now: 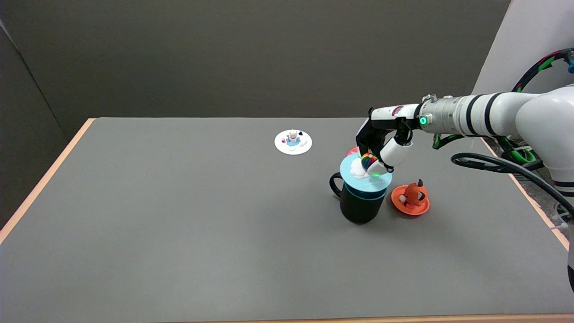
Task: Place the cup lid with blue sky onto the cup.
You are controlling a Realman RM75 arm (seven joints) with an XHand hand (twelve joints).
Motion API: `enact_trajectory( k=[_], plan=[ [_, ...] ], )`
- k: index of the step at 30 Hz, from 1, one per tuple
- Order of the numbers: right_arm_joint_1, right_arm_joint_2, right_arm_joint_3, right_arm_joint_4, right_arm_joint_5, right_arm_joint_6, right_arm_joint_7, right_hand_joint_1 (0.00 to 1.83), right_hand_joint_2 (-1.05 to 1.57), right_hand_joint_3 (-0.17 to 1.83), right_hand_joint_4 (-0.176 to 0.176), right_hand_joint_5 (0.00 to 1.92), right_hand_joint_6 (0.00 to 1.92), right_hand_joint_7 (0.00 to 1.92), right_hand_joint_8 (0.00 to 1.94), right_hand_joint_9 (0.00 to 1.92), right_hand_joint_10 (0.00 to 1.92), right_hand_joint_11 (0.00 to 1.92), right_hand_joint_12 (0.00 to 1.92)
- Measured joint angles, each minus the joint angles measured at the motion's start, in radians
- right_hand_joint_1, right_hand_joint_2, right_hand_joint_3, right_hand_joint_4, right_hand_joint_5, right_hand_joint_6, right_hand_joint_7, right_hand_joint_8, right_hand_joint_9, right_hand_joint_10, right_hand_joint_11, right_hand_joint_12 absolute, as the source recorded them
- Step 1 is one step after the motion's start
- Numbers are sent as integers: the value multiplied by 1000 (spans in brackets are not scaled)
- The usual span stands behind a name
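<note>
Your right hand [379,150] looks like it's pinching the rainbow knob on the blue sky lid [366,176], which is just above the black cup [358,206], directly under your fingers.

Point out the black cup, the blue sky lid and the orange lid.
black cup [360,208]: head view, on its dark side wall.
blue sky lid [370,181]: head view, on its flat blue top.
orange lid [402,204]: head view, on its orange rim.
</note>
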Motion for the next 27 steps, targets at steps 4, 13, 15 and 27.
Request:
enact_trajectory(
  k=[4,13,15,27],
  plan=[
    [-3,-3,6,0,14,-5,1,1168,1032,378,22,763,1340,848,1362,637,1273,378,952],
    [-13,-7,14,-1,33,-10,3,1164,1038,370,21,762,1338,845,1365,615,1297,371,973],
    [-17,-7,17,-1,36,-12,3,1165,1042,369,20,757,1342,839,1373,628,1278,371,964],
    [-42,-8,29,-1,45,-12,1,1163,1048,357,19,754,1340,837,1381,614,1297,356,1000]
  ],
)
